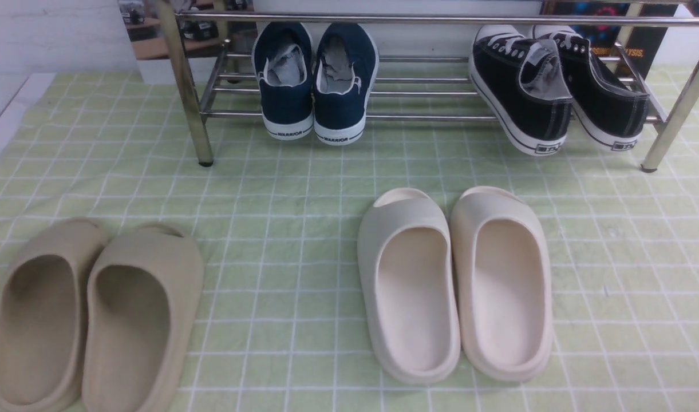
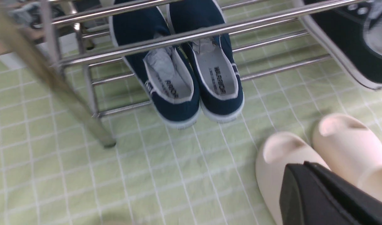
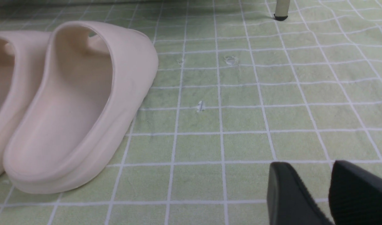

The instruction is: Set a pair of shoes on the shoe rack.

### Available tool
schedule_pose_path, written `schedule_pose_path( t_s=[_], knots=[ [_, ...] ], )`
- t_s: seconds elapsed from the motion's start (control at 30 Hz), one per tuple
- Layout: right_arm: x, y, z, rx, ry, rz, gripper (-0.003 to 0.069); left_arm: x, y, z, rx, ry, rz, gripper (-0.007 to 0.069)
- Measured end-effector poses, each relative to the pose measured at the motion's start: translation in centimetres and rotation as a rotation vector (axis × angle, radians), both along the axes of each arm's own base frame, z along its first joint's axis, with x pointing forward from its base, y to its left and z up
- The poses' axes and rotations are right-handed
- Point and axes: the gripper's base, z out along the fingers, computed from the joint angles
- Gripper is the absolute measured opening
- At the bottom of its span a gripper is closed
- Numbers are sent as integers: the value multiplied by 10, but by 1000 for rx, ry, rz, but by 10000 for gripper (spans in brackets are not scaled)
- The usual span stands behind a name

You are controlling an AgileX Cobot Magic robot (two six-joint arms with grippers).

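The two navy-blue slip-on shoes (image 1: 284, 86) (image 1: 343, 86) stand side by side on the lower bars of the chrome shoe rack (image 1: 429, 117), left of its middle, with their "WARRIOR" heels over the front bar. They also show in the left wrist view (image 2: 170, 93) under a rack bar (image 2: 191, 34). My left gripper (image 2: 298, 167) is shut and empty, above the cream slides and well short of the rack. My right gripper (image 3: 311, 167) is open and empty, low over the cloth. Neither gripper shows in the front view.
Two black lace-up sneakers (image 1: 521, 86) lean on the rack's right part. A cream pair of slides (image 1: 409, 286) lies on the green checked cloth in front, also in the right wrist view (image 3: 75, 103). A beige pair (image 1: 137, 320) lies at the front left. Rack legs (image 1: 203, 149) (image 3: 281, 9) stand on the cloth.
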Motion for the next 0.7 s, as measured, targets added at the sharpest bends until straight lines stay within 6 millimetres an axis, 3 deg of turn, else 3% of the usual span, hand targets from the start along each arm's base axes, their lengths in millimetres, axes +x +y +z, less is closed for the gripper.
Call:
schedule_pose_path(
  t_s=[0.07, 0.13, 0.27, 0.3, 0.37, 0.4, 0.47, 0.63, 0.7],
  knots=[
    [0, 0, 0, 0, 0, 0, 239, -44, 20, 2, -56, -35, 18, -13],
    [0, 0, 0, 0, 0, 0, 239, -72, 32, -11, -122, -84, 39, -13],
    [0, 0, 0, 0, 0, 0, 239, -113, 51, -54, -241, -182, 65, -13],
    [0, 0, 0, 0, 0, 0, 239, -124, 56, -75, -267, -195, 72, -13],
    [0, 0, 0, 0, 0, 0, 239, -133, 60, -94, -300, -228, 73, -13],
    [0, 0, 0, 0, 0, 0, 239, -144, 65, -126, -321, -233, 77, -13],
    [0, 0, 0, 0, 0, 0, 239, -148, 67, -147, -333, -245, 75, -13],
    [0, 0, 0, 0, 0, 0, 239, -168, 74, -230, -358, -196, 89, -13],
    [0, 0, 0, 0, 0, 0, 239, -173, 78, -253, -357, -185, 105, -13]
  ],
)
